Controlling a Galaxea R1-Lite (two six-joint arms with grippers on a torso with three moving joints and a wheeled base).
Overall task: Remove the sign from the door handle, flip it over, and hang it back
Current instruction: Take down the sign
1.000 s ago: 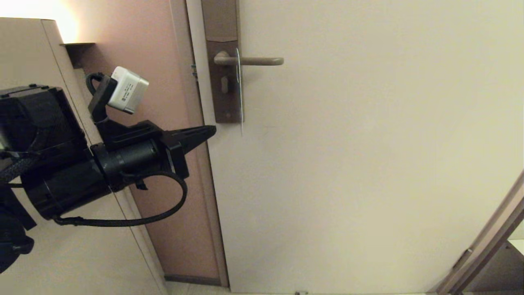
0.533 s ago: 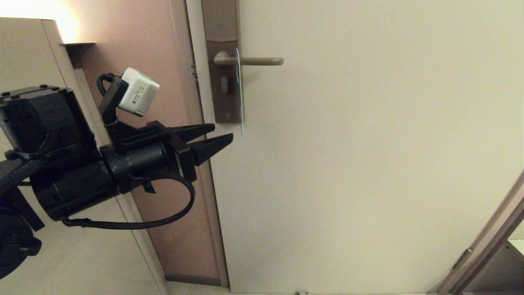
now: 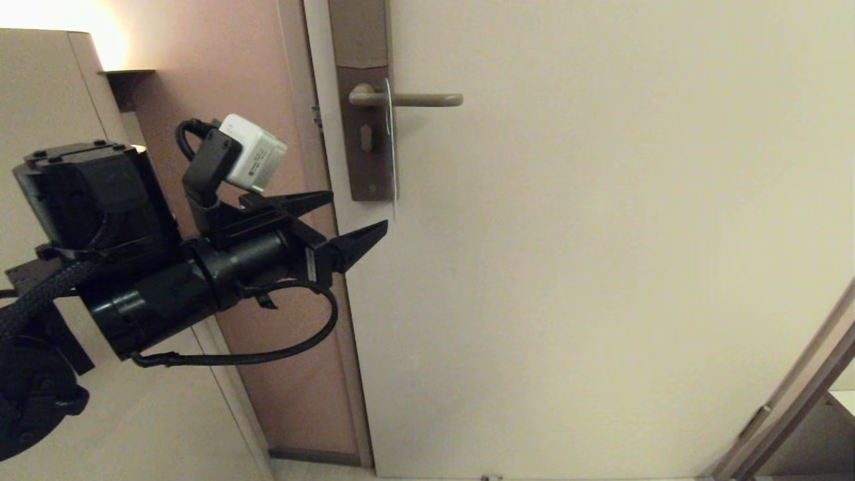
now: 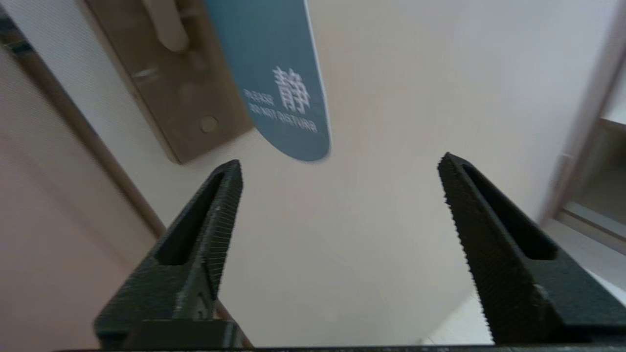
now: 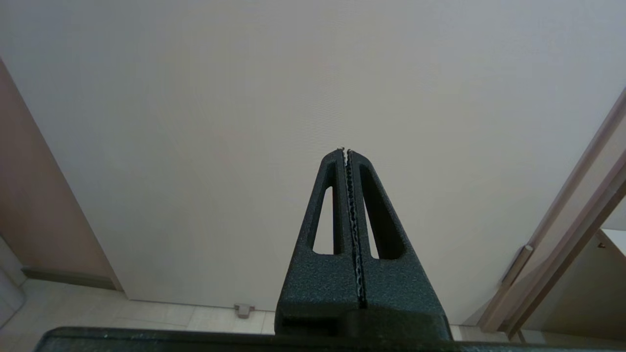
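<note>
Spreading my left gripper (image 3: 357,212) wide at seven o'clock of the sign (image 3: 390,143) on the door handle (image 3: 407,100); my right gripper (image 5: 346,150) stays pressed together.

You face a broad, plain cream door (image 3: 601,267), with a pinkish-brown wall (image 3: 220,80) to its left. Left again stands a tall beige cabinet (image 3: 47,87), a warm glow of light (image 3: 80,20) above its top. Below the door you see pale floor tiles (image 5: 161,318) and a small grey metal doorstop (image 5: 243,309). A light wood frame (image 3: 801,394) slants at lower right.
</note>
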